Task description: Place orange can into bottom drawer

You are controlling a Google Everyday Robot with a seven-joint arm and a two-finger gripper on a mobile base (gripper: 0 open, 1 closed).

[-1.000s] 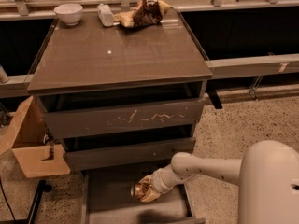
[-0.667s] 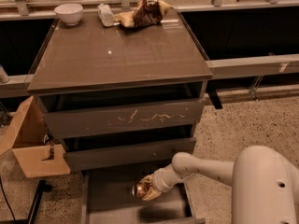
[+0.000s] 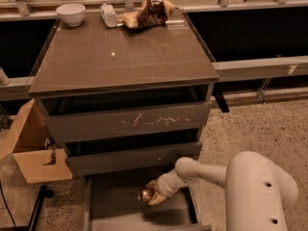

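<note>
Over the bottom drawer (image 3: 113,203): my gripper (image 3: 153,195) hangs inside the open drawer with its jaws closed on the orange can (image 3: 146,194), which sits at the tip of the wrist, seemingly just clear of the grey floor, with a shadow under it.

Set against the view a second ago, the can has barely shifted. What has moved is the arm's big white housing (image 3: 260,191), which has slid left, closer to the cabinet. I read that as the reach settling rather than carrying. The can is already over its target, so the release looks like the step left.

Room is tight above and to the right. The plain dark front of the middle drawer (image 3: 134,159) juts out just above and behind the can, and the forearm (image 3: 202,170) crosses the drawer's right wall (image 3: 194,208) on its way in. To the left lies a broad stretch of bare floor up to the left wall (image 3: 88,206), and the front lip (image 3: 144,227) is near the bottom edge of the view. A straight lift risks the overhang, so I would back out to the right.

The scratched drawer (image 3: 130,123), and the bowl (image 3: 70,13), bottle (image 3: 109,15) and snack bag (image 3: 147,12) on the bench (image 3: 120,57), are well apart from the work.
</note>
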